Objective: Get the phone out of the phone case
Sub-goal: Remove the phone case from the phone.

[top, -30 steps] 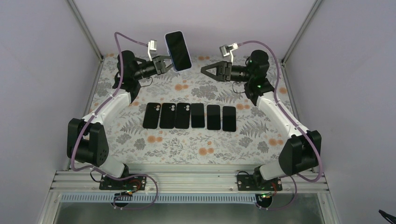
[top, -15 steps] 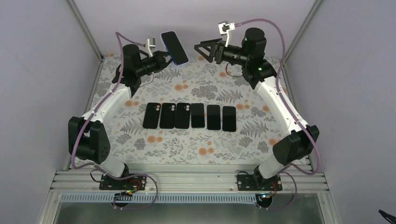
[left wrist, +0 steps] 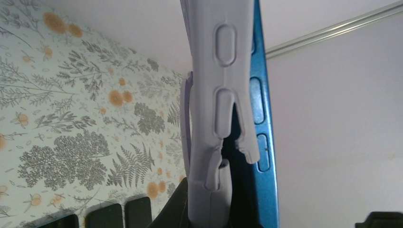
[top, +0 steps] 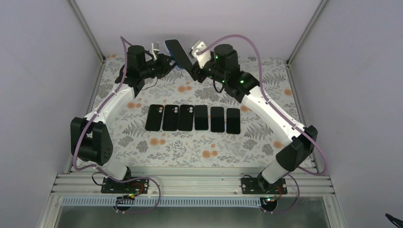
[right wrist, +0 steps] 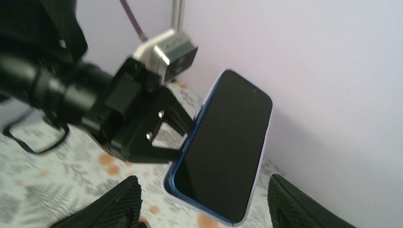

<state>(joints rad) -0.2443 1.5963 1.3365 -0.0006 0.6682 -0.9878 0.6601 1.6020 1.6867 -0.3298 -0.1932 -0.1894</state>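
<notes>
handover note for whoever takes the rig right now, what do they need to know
Left gripper: shut on the lower end of the lavender case, held above the table's far side, blue phone inside.
Right gripper: open, fingers flanking the phone, no contact visible.
Done: cased phone lifted and presented.
Left to do: grip the phone, pull it from the case.
Six dark phones or cases lie in a row mid-table.

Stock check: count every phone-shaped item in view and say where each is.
7. Six dark slabs lie side by side on the table. The seventh, a cased phone, is held aloft by the left gripper at the far edge. None looks hidden.
</notes>
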